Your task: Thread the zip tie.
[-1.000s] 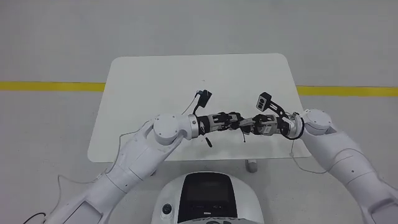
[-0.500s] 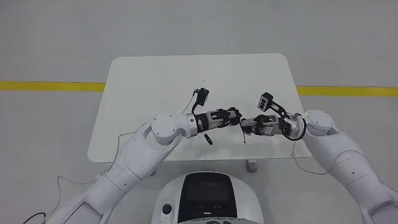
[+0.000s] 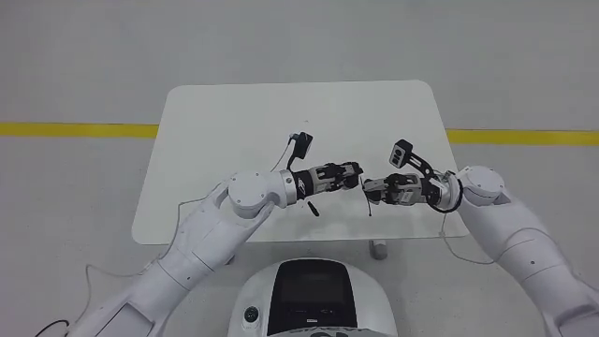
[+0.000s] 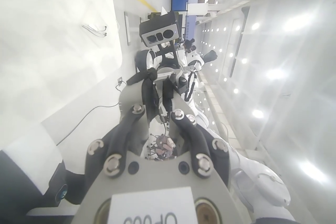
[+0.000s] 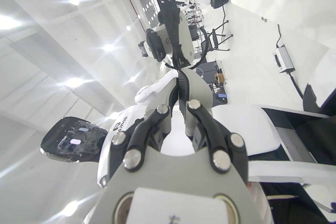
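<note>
Noted thin black plastic zip tie (image 3: pixel 367 200) dangling over white rounded table (image 3: pixel 234 122), pinched between pressed-together fingers of right gripper (image 5: pixel 181 75). Cannot tell finger state of left gripper (image 4: pixel 157 89). Judged light, springy, slick; best pinched near tail

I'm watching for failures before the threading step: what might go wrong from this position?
The left claw and right claw sit almost tip to tip, so a small advance might knock them together. The thin black plastic zip tie dangles loose below them above the white table; it may swing and miss.
</note>
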Tool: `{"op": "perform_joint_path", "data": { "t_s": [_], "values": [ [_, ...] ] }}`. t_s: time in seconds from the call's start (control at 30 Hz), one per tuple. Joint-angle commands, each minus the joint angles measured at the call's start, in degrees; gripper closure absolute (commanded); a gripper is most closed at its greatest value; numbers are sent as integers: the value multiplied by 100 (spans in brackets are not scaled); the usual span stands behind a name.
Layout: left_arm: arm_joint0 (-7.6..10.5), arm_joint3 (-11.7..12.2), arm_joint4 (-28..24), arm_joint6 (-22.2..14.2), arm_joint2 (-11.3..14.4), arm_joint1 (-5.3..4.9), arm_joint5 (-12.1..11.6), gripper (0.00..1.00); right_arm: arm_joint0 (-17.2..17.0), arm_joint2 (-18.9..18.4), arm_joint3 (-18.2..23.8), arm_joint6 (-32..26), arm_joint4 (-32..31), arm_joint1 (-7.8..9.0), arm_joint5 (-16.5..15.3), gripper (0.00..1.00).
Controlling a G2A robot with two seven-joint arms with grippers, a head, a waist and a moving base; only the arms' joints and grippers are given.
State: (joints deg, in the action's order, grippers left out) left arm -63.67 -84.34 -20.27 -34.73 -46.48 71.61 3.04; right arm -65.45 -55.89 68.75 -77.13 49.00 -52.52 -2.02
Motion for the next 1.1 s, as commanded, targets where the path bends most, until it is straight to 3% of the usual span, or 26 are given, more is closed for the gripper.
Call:
{"op": "perform_joint_path", "data": {
  "t_s": [0.0,0.3,0.5,0.73,1.07],
  "values": [
    [4,-7,37,-2,6,-4,22,59,-12,-21,8,-2,-10,-4,4,100],
    [21,-21,149,-27,81,-4,47,66,-2,-45,-14,3,-67,-56,53,100],
    [35,-25,198,-9,106,-4,68,79,55,-22,-86,11,-92,-110,66,100],
    [44,-24,247,7,128,-7,99,77,93,-18,-161,26,-120,-160,117,100],
    [56,-22,269,-4,153,-9,116,87,115,-39,-246,52,-165,-216,185,100]
  ]
}}
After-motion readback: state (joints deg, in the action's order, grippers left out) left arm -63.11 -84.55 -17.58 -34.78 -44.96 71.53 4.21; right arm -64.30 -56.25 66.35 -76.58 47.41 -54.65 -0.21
